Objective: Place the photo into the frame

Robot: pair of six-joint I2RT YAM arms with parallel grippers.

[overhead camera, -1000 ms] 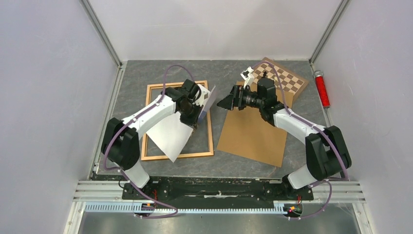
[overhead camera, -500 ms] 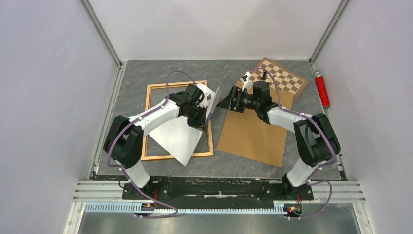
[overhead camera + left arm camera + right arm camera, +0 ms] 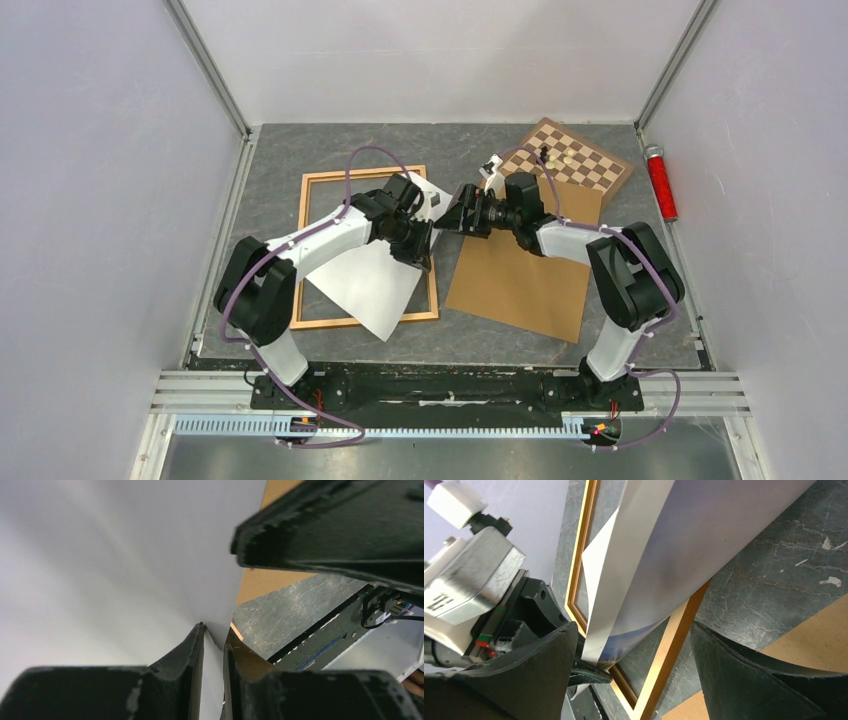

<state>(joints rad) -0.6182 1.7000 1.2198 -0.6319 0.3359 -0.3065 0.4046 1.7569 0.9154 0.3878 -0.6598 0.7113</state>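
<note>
The photo (image 3: 368, 282) shows its white back and lies tilted over the right half of the light-brown frame (image 3: 312, 182), its low corner past the frame's near rail. My left gripper (image 3: 425, 238) is shut on the photo's right edge, which is lifted and curled; the sheet fills the left wrist view (image 3: 115, 565). My right gripper (image 3: 447, 221) is open, its jaws on either side of that raised edge. In the right wrist view the curled photo (image 3: 684, 545) shows its blue print side above the frame's rail (image 3: 674, 640).
A plain brown backing board (image 3: 520, 280) lies right of the frame, under my right arm. A chessboard (image 3: 575, 160) with a few pieces sits at the back right. A red cylinder (image 3: 661, 183) lies by the right wall.
My right gripper has moved left until its open jaws reach the photo's raised edge. My left gripper has shifted the photo slightly right, still holding it.
</note>
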